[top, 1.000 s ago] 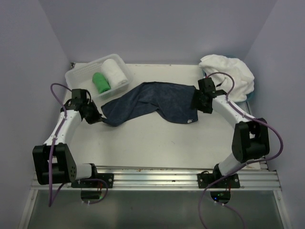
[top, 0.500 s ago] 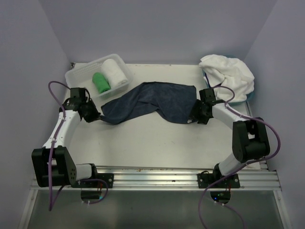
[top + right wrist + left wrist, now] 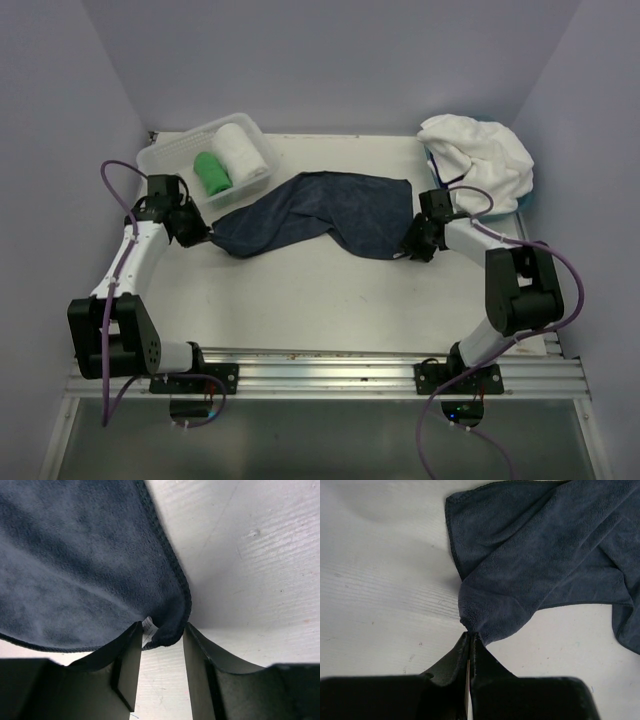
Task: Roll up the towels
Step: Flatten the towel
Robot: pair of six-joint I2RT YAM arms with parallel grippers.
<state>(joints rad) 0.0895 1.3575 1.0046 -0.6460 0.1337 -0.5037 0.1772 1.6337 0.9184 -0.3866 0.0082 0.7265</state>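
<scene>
Lying across the middle of the table, the navy towel is spread out long from left to right, with bumps and folds in it and a narrow, bunched part on the left. The left gripper is at the towel's left end. In the left wrist view its two fingers are pressed tight together, and a little corner of the navy towel is pinched at their tips. The right gripper is at the towel's right near corner. In the right wrist view its jaws stand apart, one on each side of that corner of the navy towel, and a small white tag sticks out beside one finger. I cannot tell if the fingers press on the cloth. Just behind the towel's left part sits a clear white basket, and its near corner is very close to the cloth and to the left arm. Inside the basket a rolled green towel lies next to a rolled white towel. At the back right corner, behind the right arm, a pile of big white towels is heaped up, and a bit of a light blue tub peeks out from under it.
</scene>
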